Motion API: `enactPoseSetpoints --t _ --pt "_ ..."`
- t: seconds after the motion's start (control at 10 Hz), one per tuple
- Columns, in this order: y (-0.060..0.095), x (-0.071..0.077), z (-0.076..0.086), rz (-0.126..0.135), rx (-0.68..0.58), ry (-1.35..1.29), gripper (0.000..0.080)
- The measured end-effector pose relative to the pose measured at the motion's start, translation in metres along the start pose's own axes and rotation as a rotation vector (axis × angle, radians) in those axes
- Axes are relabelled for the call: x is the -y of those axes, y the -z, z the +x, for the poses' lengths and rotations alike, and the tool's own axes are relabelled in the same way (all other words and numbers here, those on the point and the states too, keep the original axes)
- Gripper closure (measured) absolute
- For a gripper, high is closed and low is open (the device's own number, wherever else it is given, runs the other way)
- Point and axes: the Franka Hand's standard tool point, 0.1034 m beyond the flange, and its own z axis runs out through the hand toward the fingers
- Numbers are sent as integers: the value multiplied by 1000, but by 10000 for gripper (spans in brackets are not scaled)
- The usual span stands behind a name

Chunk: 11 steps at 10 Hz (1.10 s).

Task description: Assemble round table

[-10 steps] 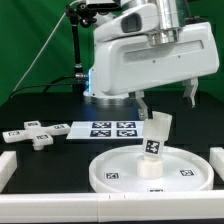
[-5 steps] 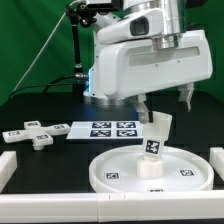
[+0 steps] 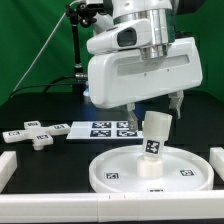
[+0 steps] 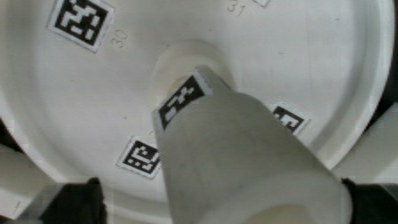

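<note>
The round disc (image 3: 112,170) lies flat on the table near the front. The short thick leg (image 3: 154,141) stands on the disc's centre, leaning toward the exterior view's right, with a tag on its side. My gripper (image 3: 156,106) hangs open just above the leg's top, one finger (image 3: 134,108) on each side of it, not touching. In the wrist view the leg (image 4: 240,150) fills the gap between the dark fingers (image 4: 79,196) of the gripper (image 4: 231,200), over the disc (image 4: 107,90). The cross-shaped foot piece (image 3: 36,136) lies apart at the exterior view's left.
The marker board (image 3: 104,128) lies behind the disc. White border rails run along the front (image 3: 110,205), the exterior view's left (image 3: 6,168) and right (image 3: 216,165). The arm's base stands behind.
The gripper has moved toward the exterior view's left and come lower, now centred over the leg's top. The leg, disc and foot piece have not moved.
</note>
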Motion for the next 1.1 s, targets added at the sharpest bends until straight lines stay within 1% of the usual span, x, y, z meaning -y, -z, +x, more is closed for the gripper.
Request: enactPoseSetpoints --t 0.1,0.3,0.9,1.0,1.1 --pt "0 0 1 1 2 0 150" --pt "2 -2 3 1 0 0 389" --pt "2 -2 4 1 -2 -21 389" --pt "2 0 4 6 -6 -136 388" --pt "2 0 6 5 -20 -238 388"
